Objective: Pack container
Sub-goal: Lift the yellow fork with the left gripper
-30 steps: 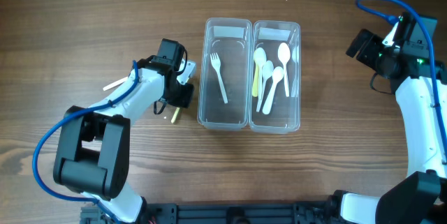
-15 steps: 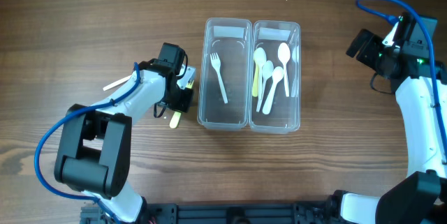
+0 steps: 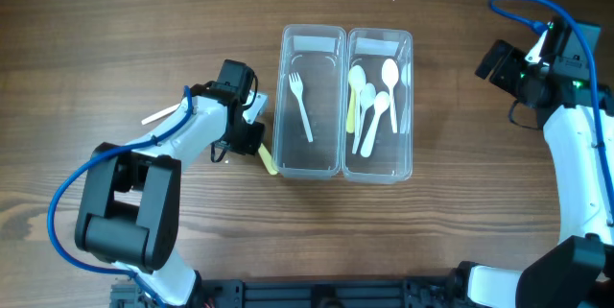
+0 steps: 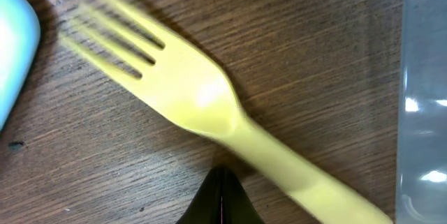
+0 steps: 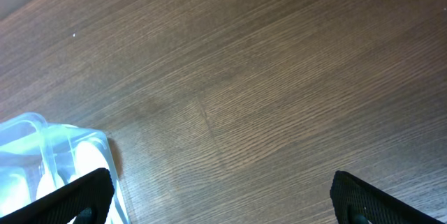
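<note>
Contact was the doubtful point: in the wrist view the left fingers point(image 4: 213, 206) were pressed together into one dark wedge with only a seam between them. The yellow fork point(image 4: 202, 102) lay just beyond their tip, and nothing showed it being pinched. It rested flat on the worktop point(image 3: 432, 231) on a slant, tines up and to the left, handle running down to the right toward the clear wall of the container point(image 4: 422, 98). A pale rounded thing point(image 4: 14, 35) at the left edge could not be identified. From overhead the fork point(image 3: 268, 160) sat just beside the container's near left corner, askew to the tubs' long axis, so it probably needed turning before it would drop in lengthwise. The left arm was by far the nearer one. The container point(image 3: 281, 97) stood mid-worktop, two clear round-cornered tubs joined side by side. The left tub held a white fork point(image 3: 301, 106), and the right tub held several white spoons point(image 3: 384, 97). Well apart, the right fingers point(image 5: 77, 196) were spread wide over bare wood, holding nothing.
</note>
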Robot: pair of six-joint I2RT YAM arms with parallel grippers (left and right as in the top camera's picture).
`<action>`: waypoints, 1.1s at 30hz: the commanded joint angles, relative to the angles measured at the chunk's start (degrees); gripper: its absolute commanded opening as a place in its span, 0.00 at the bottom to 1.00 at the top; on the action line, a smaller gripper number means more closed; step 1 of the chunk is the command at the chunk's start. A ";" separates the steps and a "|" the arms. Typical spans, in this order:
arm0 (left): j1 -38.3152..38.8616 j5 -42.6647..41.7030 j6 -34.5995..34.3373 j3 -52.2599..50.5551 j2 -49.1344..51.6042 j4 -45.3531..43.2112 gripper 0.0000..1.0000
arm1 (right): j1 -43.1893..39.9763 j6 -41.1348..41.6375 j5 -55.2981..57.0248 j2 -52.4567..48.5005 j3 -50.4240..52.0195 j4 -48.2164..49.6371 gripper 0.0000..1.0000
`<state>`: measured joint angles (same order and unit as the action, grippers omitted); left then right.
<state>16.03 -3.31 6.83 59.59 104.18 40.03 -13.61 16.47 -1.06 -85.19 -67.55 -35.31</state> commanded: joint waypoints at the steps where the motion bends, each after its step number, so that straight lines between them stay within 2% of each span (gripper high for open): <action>1: 0.26 0.13 0.28 -0.42 0.59 0.09 0.07 | 0.04 0.20 -0.44 -0.55 -0.33 0.13 1.00; 3: 0.26 -0.96 -1.79 -0.26 0.26 0.74 0.08 | 0.04 0.20 -0.44 -0.55 -0.33 0.13 1.00; 5: 0.26 -2.29 -2.29 -0.07 -0.42 1.77 0.25 | 0.04 0.20 -0.44 -0.55 -0.33 0.13 1.00; 9: 0.26 -2.73 -12.68 0.79 -3.93 1.99 0.16 | 0.04 0.20 -0.44 -0.55 -0.33 0.13 1.00; 13: 0.48 -4.79 -22.51 0.98 -6.62 0.85 0.20 | 0.04 0.22 -0.46 -0.55 -0.33 0.13 1.00; 18: 1.14 -4.55 -27.30 0.96 -6.62 -1.09 0.27 | 0.04 0.24 -0.46 -0.55 -0.33 0.13 1.00; 23: 1.97 -2.12 -32.44 0.96 -6.56 -1.68 0.28 | 0.04 0.24 -0.46 -0.55 -0.33 0.13 1.00; 26: 2.86 1.53 -36.11 0.94 -6.40 -1.46 0.25 | 0.04 0.24 -0.46 -0.55 -0.33 0.13 1.00; 33: 3.61 3.28 -37.57 0.90 -2.10 -2.08 0.27 | 0.04 0.24 -0.46 -0.55 -0.33 0.13 1.00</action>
<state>19.42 -1.96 -28.88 59.88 99.20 38.52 -13.61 16.47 -1.06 -85.19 -67.55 -35.33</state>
